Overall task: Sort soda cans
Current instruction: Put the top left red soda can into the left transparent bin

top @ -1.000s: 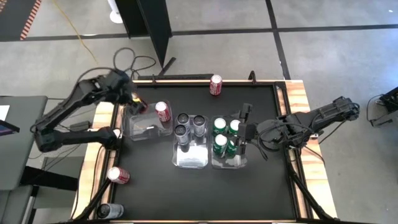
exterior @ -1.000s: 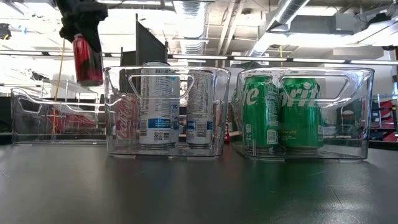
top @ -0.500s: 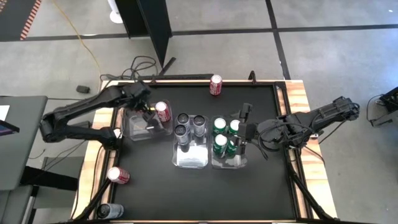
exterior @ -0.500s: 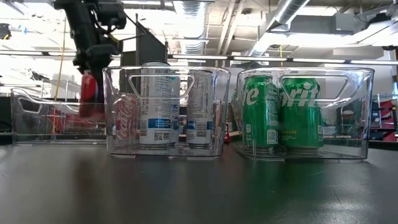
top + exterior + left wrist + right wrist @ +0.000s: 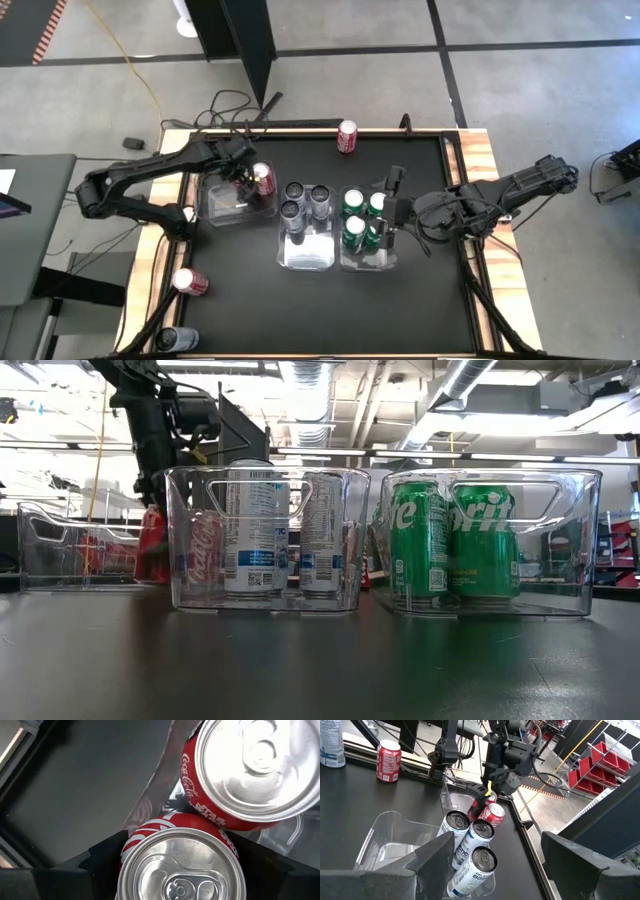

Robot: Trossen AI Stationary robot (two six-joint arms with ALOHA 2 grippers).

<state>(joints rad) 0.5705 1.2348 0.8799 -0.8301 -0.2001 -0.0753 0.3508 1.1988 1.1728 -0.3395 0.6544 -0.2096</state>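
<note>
My left gripper [image 5: 240,178] reaches down into the left clear bin [image 5: 222,208], shut on a red soda can [image 5: 182,870]. A second red can [image 5: 250,765] stands in that bin right beside it. The middle bin [image 5: 305,255] holds three silver cans [image 5: 305,198]. The right bin [image 5: 365,262] holds several green cans [image 5: 355,225]. Over the green bin hangs my right gripper [image 5: 502,865], open, with nothing between its fingers. My left gripper pinches the red can's side wall [image 5: 131,842] between its two fingers [image 5: 107,854], one on each side, just below the top rim. The fingers come steeply from above. The can stays upright, low inside the left bin [image 5: 152,545]; whether its base rests on the floor, I cannot tell.
One red can [image 5: 347,136] stands at the table's far edge. Another red can [image 5: 190,282] stands near the left edge, and a silver can [image 5: 178,339] stands at the near left corner. The three bins stand close together mid-table.
My left gripper has gone down and toward the table's middle with the red can. The can has sunk from above the left bin's rim to inside the bin, close beside the red can that stands there. It has stayed upright.
</note>
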